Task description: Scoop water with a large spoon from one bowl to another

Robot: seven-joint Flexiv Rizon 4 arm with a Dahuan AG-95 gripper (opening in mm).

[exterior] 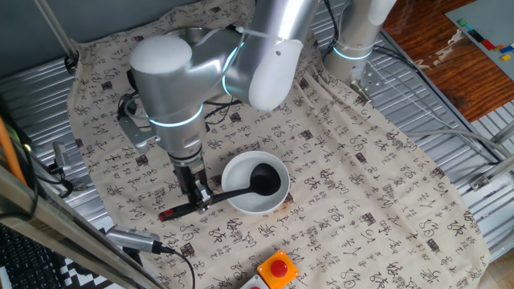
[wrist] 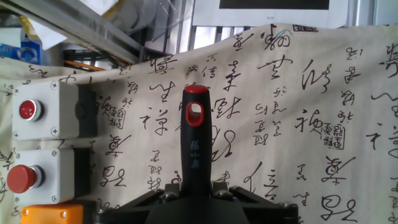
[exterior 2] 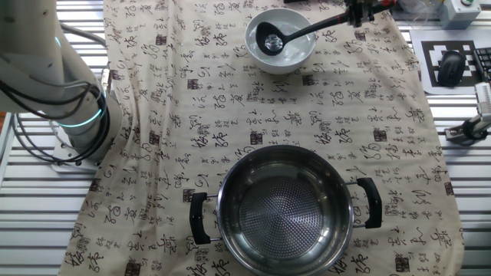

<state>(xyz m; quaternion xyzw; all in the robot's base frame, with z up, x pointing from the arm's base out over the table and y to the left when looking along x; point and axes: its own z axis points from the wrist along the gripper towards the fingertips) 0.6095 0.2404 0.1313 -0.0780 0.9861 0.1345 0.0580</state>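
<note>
The black ladle [exterior: 233, 191] lies with its round scoop inside the white bowl [exterior: 241, 202]; its handle runs left to a red end. My gripper [exterior: 198, 195] is shut on the handle, close to the red end. In the other fixed view the scoop [exterior 2: 270, 39] sits in the water of the white bowl [exterior 2: 301, 54], and the gripper [exterior 2: 359, 11] holds the handle at the top edge. The steel pot [exterior 2: 284, 208] with two black side handles stands near the front. In the hand view the handle [wrist: 194, 143] with its red end sticks out between my jaws [wrist: 193, 186].
A patterned cloth [exterior: 361, 185] covers the table. Button boxes with red buttons [wrist: 25, 111] sit by the cloth's edge, one also in the fixed view [exterior: 277, 269]. A second arm base [exterior 2: 73, 130] stands at the left. Cables and a metal bar [exterior: 136, 241] lie nearby.
</note>
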